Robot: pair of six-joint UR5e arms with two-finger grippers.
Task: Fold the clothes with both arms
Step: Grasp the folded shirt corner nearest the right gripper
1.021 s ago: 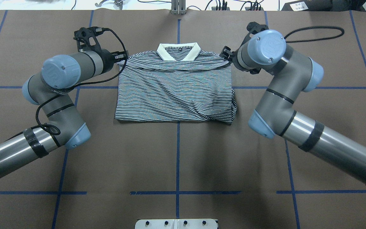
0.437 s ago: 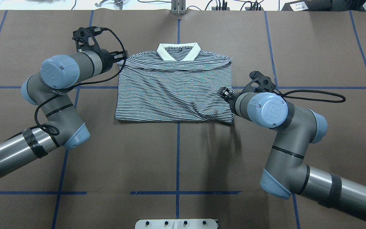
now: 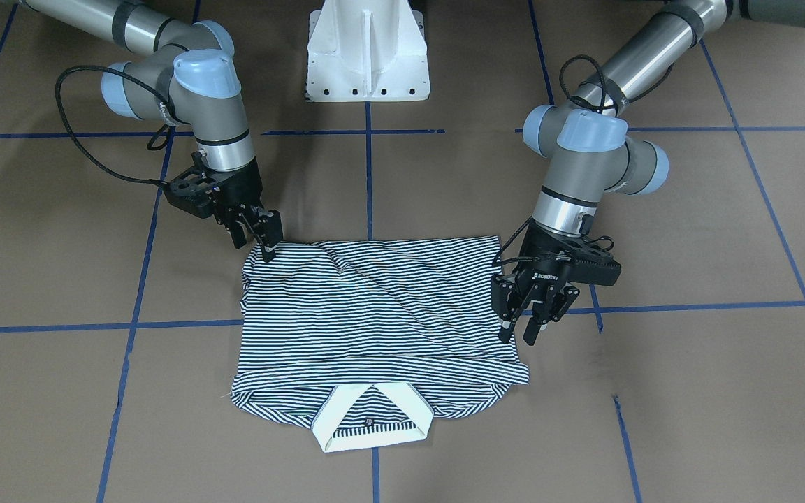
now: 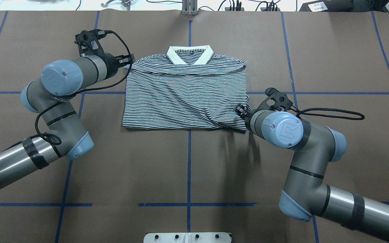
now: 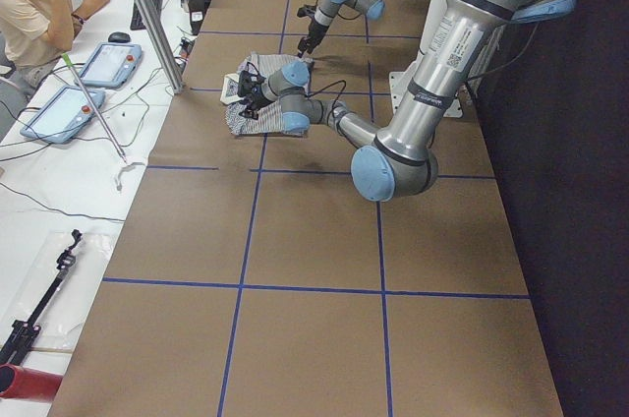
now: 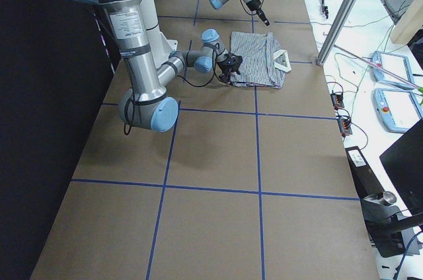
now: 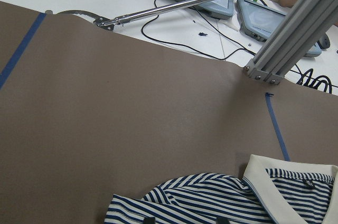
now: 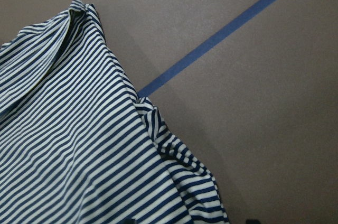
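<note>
While the striped polo shirt (image 4: 184, 98) lies folded flat at mid-tabletop (image 4: 187, 168), collar (image 4: 190, 55) away from the robot, the left gripper (image 3: 523, 332) hangs beside its shoulder edge, fingers spread and holding nothing. The right gripper (image 3: 257, 244) sits at the near hem corner, fingers likewise spread.

— What sort of place is this?
— A robotics lab. A left arm (image 4: 62, 76) and a right arm (image 4: 284, 130) flank a white pedestal (image 3: 367, 49) at a worktop (image 4: 130, 168) papered brown and gridded with blue tape (image 4: 198, 204).
— Anything else?
— Teach pendants (image 5: 106, 65) lie on a white worktop (image 5: 59, 176) alongside, an aluminium post (image 5: 147, 9) rises at its edge, and a seated person (image 5: 29, 4) looks on.
</note>
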